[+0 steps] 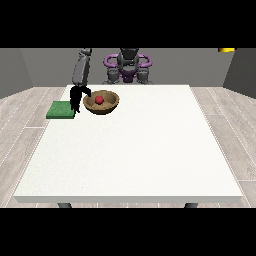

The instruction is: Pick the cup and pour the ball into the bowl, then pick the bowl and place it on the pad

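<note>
- Bowl: brown, upright on the table, far part toward the robot and toward the view's left. It is the thing to be grasped here.
- Ball: red, lying inside the bowl; the pour looks done on this evidence.
- Cup: yellow, partly in view at the top edge on the view's right.
- Pad: green, flat on the table, near the bowl on the view's left side, apart from it. Judged the bowl's destination, so only a short carry sideways remains.
- Hand at the view's left: black, hanging between pad and bowl, at the bowl's left rim, with one part reaching over that rim. Whether the fingers are spread or pinching the rim cannot be told. Its grey arm comes down steeply from above.
- Hand at the view's right: not seen.
- Step judged: taking hold of the bowl for the pad.
</note>
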You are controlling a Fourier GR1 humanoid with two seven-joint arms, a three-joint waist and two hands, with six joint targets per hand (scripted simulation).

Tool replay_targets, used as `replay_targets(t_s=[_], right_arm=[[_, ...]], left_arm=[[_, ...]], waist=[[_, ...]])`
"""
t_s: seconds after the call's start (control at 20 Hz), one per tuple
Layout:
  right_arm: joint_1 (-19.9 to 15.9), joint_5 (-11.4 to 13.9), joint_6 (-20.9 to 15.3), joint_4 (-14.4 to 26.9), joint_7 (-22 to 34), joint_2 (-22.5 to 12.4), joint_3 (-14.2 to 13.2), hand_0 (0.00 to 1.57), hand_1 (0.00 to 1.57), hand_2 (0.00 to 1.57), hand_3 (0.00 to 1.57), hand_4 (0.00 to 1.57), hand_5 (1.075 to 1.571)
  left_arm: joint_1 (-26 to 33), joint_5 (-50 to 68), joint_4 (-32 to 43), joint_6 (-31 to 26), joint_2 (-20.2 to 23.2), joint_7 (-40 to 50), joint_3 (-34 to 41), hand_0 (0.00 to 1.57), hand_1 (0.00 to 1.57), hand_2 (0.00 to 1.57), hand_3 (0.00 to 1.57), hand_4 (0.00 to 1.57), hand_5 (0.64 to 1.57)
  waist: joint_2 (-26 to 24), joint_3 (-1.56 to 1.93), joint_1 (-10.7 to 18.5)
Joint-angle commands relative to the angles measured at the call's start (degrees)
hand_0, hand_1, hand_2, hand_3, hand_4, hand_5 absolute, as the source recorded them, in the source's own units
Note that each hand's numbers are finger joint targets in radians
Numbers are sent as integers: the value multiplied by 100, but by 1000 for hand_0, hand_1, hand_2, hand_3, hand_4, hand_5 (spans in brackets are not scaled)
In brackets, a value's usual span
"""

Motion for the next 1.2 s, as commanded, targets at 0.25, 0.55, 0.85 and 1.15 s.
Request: replay_targets(t_s=[0.25,0.55,0.85,1.15], right_arm=[[-174,154,-379,228,-8,318,173,0,0,0,0,444,1547],[-493,82,-751,61,409,396,142,0,0,0,0,498,1556],[293,636,-1705,619,281,-80,59,1571,1571,1571,1571,944,1471],[454,779,-2109,89,645,-469,164,1571,1571,1571,1365,960,1536]], left_arm=[[80,101,-7,12,175,-26,117,0,0,0,0,1024,1536],[324,283,389,-382,577,-378,468,0,0,0,0,1022,1543],[-172,620,-159,-333,550,163,368,0,0,0,0,1028,1529],[-37,679,-29,-451,547,25,431,0,0,0,0,1143,1520]], waist=[[173,119,-76],[219,113,-130],[688,121,351],[564,95,304]])
